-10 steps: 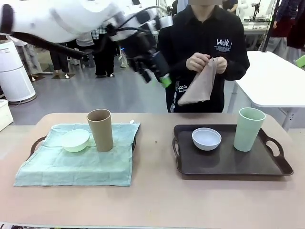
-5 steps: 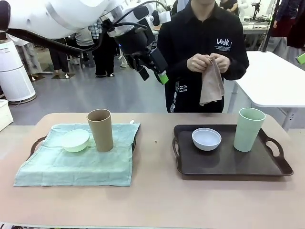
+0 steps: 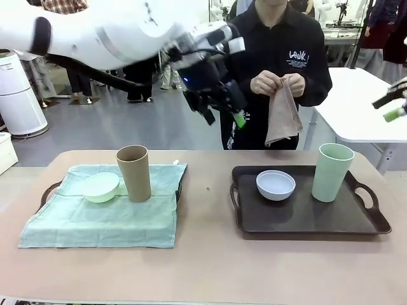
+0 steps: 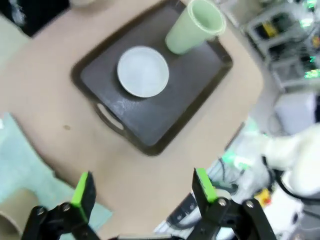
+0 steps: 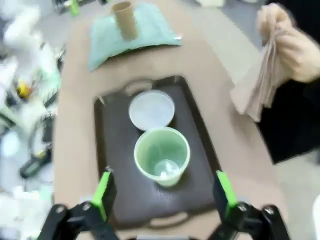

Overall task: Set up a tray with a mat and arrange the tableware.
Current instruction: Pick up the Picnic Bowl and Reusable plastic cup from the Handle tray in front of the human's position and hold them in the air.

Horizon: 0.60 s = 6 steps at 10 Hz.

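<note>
Dark tray [image 3: 299, 219] holds empty whitish-blue bowl [image 3: 275, 184] and pale green cup [image 3: 332, 171], its front bare; left gripper [image 3: 224, 118] and right gripper [image 3: 394, 105] aloft, fingers apart.

A mat [image 3: 102, 222] lies on the left tray [image 3: 49, 190], bearing a bowl [image 3: 100, 187] with a cup [image 3: 134, 173] just right of it; on the right tray [image 3: 305, 222] a second bowl [image 3: 275, 185] sits left of a second cup [image 3: 332, 172]

Dark tray [image 3: 305, 219]: smooth plastic, faint sheen. Pale green cup [image 3: 332, 172], at its 2 o'clock, and whitish-blue bowl [image 3: 275, 185], at 10 o'clock: smooth, matt. Tan-brown cup [image 3: 134, 173]: matt. Mint mat [image 3: 102, 222]: soft, creased cloth. Person's tan cloth [image 3: 282, 117]: limp fabric. Table [image 3: 210, 267]: smooth matt beige top.
</note>
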Each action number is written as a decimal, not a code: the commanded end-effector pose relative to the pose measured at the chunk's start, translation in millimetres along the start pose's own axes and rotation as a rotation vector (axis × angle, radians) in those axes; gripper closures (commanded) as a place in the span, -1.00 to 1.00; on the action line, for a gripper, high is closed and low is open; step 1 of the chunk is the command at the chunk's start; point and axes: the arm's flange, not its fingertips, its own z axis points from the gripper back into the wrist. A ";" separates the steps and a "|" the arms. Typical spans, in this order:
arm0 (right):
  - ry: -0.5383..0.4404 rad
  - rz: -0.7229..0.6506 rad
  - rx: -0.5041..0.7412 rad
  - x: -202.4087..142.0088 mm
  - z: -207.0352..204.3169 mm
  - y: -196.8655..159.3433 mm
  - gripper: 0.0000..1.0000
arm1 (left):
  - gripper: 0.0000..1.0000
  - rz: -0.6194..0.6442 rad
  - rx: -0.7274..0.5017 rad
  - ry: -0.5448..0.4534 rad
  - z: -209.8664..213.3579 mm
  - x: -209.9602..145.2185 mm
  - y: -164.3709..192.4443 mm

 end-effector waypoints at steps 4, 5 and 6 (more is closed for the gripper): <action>-0.041 0.110 0.028 -61.4 -7.6 -16.0 -1.00 | -1.00 0.214 0.056 -0.033 -47.8 9.1 -10.3; -0.041 0.110 0.028 -61.4 -7.6 -16.0 -1.00 | -1.00 0.214 0.056 -0.033 -47.8 9.1 -10.3; -0.041 0.110 0.028 -61.4 -7.6 -16.0 -1.00 | -1.00 0.214 0.056 -0.033 -47.8 9.1 -10.3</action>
